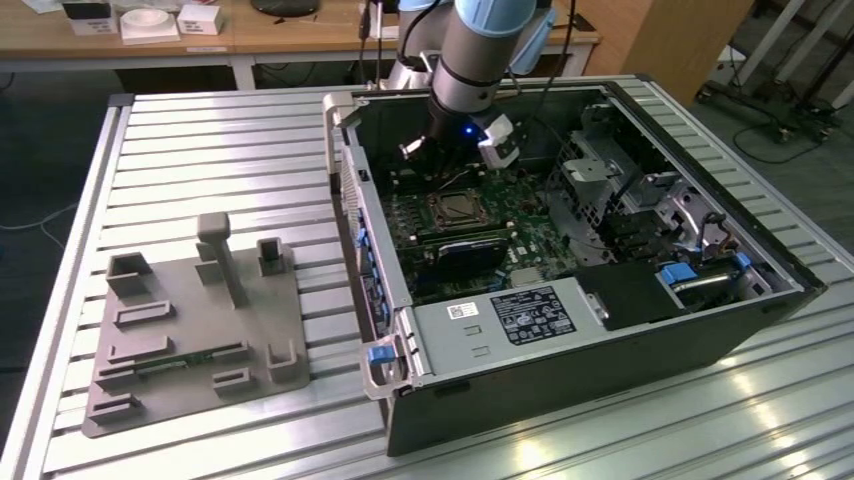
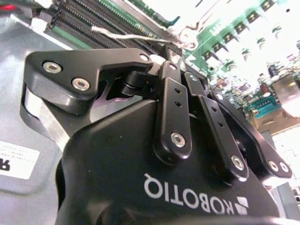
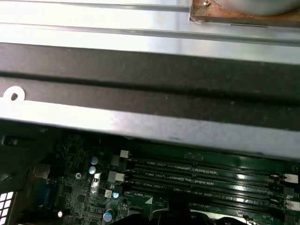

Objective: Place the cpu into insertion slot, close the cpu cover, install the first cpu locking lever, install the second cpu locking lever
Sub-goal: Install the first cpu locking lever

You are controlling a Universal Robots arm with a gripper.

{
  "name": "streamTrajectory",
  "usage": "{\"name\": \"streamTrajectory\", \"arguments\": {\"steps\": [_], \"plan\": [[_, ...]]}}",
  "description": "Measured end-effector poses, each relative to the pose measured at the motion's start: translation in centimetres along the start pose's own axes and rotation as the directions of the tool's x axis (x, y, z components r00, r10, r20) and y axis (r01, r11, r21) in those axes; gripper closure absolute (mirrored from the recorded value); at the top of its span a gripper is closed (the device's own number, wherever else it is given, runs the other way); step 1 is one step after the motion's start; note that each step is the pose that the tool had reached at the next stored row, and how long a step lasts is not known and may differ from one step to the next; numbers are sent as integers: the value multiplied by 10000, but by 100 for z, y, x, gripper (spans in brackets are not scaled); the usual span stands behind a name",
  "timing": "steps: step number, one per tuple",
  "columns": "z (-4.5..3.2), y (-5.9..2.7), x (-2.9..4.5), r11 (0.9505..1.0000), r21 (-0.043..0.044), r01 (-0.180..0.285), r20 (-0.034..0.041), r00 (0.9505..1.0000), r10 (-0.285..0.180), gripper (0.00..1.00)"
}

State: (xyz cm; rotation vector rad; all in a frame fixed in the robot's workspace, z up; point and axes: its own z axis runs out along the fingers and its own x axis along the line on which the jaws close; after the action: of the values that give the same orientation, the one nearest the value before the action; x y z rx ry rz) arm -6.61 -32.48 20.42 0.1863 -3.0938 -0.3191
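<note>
The cpu (image 1: 462, 208) lay seated in the insertion slot (image 1: 434, 203) on the green motherboard (image 1: 531, 225). The gripper (image 1: 454, 162) hung near and above that slot, inside the open computer case (image 1: 601, 350). It was shut; any load could not be told.

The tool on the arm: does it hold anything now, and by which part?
It cannot be told. The tool hangs over the motherboard, close to the insertion slot; its jaws are shut.

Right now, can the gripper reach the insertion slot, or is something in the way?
Probably yes. In the exterior view the gripper hangs inside the open-sided case, close to the insertion slot, and nothing visible lies between them.
</note>
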Motion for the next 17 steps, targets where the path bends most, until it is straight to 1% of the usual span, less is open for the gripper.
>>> {"name": "streamTrajectory", "arguments": {"steps": [5,10,17], "plan": [[0,0,-2,9997,-167,162,-13,9999,-162,89],[-1,-3,-27,9990,-289,352,-33,9994,-354,89],[-2,-7,-60,9989,-293,369,-36,9993,-370,89]]}}
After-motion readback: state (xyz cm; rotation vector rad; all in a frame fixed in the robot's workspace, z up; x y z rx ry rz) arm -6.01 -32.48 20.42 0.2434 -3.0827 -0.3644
